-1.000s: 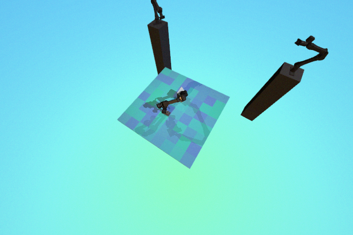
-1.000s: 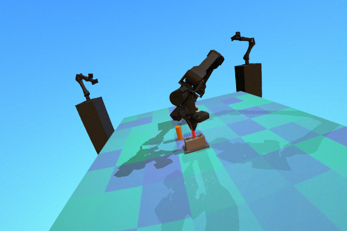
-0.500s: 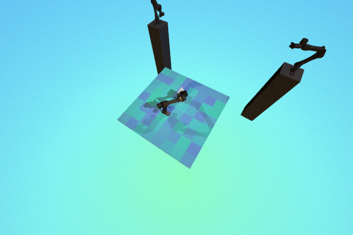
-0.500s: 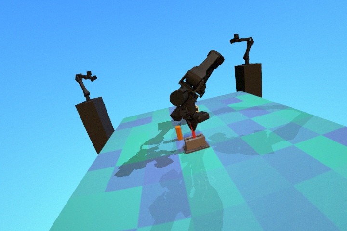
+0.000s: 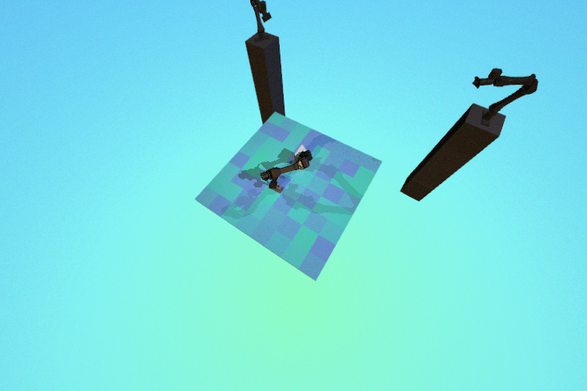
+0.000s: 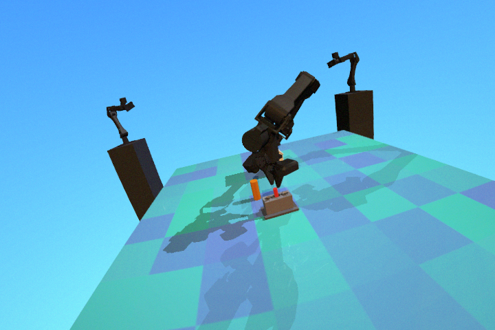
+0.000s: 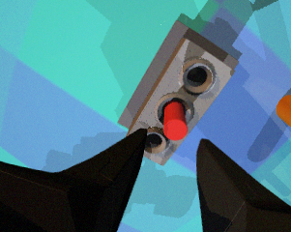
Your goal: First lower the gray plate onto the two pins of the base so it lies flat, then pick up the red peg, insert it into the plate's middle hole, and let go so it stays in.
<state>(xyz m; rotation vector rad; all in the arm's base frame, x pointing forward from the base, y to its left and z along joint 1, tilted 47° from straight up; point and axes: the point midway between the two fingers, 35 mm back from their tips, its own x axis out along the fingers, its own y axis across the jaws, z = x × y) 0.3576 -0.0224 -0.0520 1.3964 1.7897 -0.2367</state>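
The red peg [image 6: 276, 192] [image 7: 175, 121] stands in the middle hole of the gray block, with its upper part sticking out. The block's top, apparently the gray plate [image 7: 203, 99], looks flat on the base [image 6: 280, 209]. Its two outer holes look dark inside, and pins cannot be made out clearly. How deep the peg sits is hidden. My gripper [image 6: 276, 185] [image 7: 172, 140] is open and empty, with its fingertips just above the peg's top and apart from it. In the top view the arm largely hides the block.
An orange cylinder [image 6: 255, 190] [image 7: 289, 113] stands close beside the base. A pale slanted object [image 5: 301, 148] is partly hidden behind the arm. Two dark pillars [image 5: 267, 78] [image 5: 451, 151] carrying other arms stand beyond the checkered table [image 5: 322, 246].
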